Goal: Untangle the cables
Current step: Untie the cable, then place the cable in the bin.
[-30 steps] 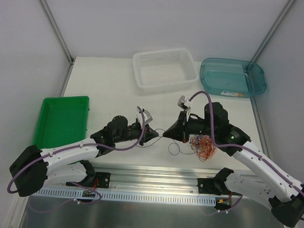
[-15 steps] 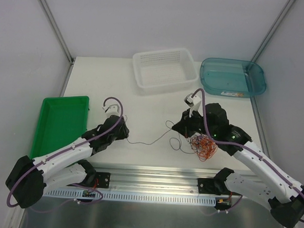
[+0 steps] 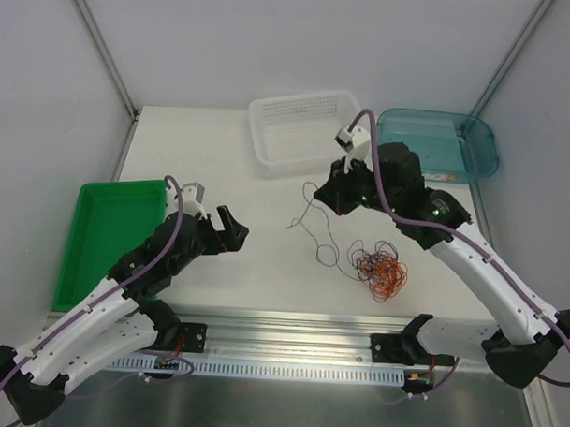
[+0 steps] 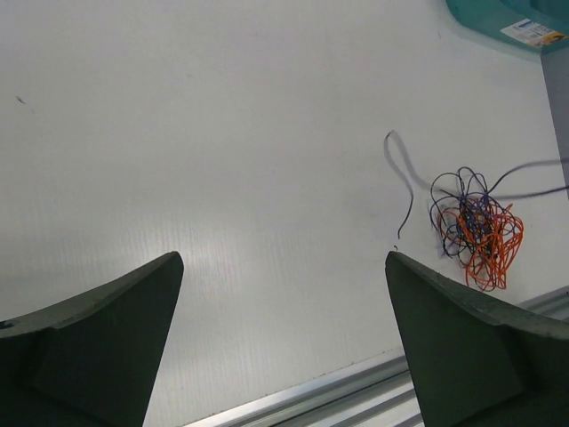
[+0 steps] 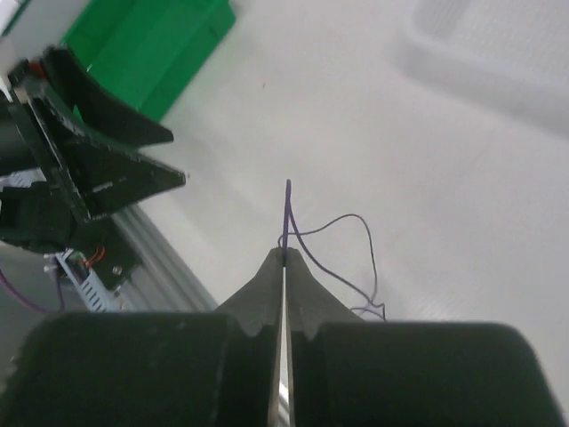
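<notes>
Landmark: white perforated plastic basket [image 3: 305, 130], at the far side of the white table [image 3: 221, 174].
Cables: a small tangle of thin orange, red and dark wires [image 3: 380, 270] lies on the table, nearer the arm bases than the basket and off towards its right end.
Loose strand: one thin dark wire [image 5: 285, 213] runs from the tangle up towards the basket's near right corner, curling over the table on the way.
Right gripper [image 5: 284, 258]: fingers pressed together, pinching the loose strand; a short end sticks out past the tips. It is held above the table, just in front of the basket's near right corner.
Left gripper [image 4: 284, 356]: jaws spread wide with nothing between them, above bare table, well to the near left of the basket.
Green rectangular plastic tray [image 3: 116, 228]: far to the basket's near left.
Teal translucent plastic tub [image 3: 437, 144]: just beside the basket's right end.
</notes>
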Robot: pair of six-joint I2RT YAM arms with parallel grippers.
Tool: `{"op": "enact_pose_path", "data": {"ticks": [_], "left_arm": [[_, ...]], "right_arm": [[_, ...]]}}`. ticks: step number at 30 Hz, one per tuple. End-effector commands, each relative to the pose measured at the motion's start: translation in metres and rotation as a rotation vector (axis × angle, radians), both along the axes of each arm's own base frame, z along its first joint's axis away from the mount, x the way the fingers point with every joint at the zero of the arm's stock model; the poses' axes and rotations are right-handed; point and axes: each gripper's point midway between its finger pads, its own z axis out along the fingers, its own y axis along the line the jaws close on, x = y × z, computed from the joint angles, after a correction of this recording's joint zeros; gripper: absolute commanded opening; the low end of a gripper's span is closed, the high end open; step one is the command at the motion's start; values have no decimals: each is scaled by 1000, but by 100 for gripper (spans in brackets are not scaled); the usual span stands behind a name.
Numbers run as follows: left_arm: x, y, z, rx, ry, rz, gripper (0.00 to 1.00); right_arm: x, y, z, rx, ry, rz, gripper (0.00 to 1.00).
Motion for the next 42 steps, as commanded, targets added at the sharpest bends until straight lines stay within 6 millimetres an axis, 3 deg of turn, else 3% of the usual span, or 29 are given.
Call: {"op": "enact_pose_path", "data": {"ticks": [1, 3, 4, 11, 13, 16, 17, 18, 20, 21, 25, 27, 30, 33, 34, 36, 39, 40, 42], "left_arm": [[-3, 14, 18, 80, -22, -3, 99], [0, 20, 15, 138, -8, 9, 99], [1, 24, 16, 158, 4, 19, 99], [17, 40, -4, 286, 84, 17, 99], [19, 43, -8, 304, 91, 14, 99], [23, 51, -21, 337, 103, 32, 99], [23, 52, -24, 338, 103, 34, 99], [24, 54, -29, 338, 109, 40, 99], [23, 53, -33, 330, 118, 34, 99], [24, 53, -32, 329, 114, 37, 99], [25, 56, -27, 334, 98, 42, 99], [26, 53, -20, 326, 81, 26, 99], [26, 49, -10, 314, 55, -3, 99], [28, 47, -4, 334, 30, -35, 99], [28, 48, -4, 336, 26, -35, 99], [28, 49, -9, 349, 31, -39, 99], [27, 49, -21, 355, 56, -41, 99], [25, 47, -24, 348, 64, -51, 99], [24, 45, -28, 341, 78, -61, 99]], "right_arm": [[26, -5, 85, 11, -224, -42, 1], [41, -2, 105, -15, -290, -54, 1], [47, -6, 135, 10, -358, -86, 1], [105, -10, 233, 96, -687, -232, 1], [123, -6, 245, 99, -749, -254, 1], [139, -14, 280, 137, -872, -324, 1], [151, -12, 279, 130, -885, -338, 1], [150, -17, 302, 162, -942, -358, 1], [167, -14, 309, 151, -971, -375, 1], [157, -22, 340, 196, -1030, -393, 1], [164, -34, 379, 247, -1181, -480, 1], [168, -40, 386, 263, -1213, -506, 1], [184, -44, 370, 217, -1187, -524, 1], [221, -39, 312, 151, -1066, -527, 1], [241, -36, 275, 98, -1004, -522, 1], [261, -33, 237, 53, -936, -525, 1], [304, -30, 158, -40, -794, -539, 1], [327, -28, 116, -90, -727, -540, 1], [347, -28, 78, -134, -647, -541, 1]]}}
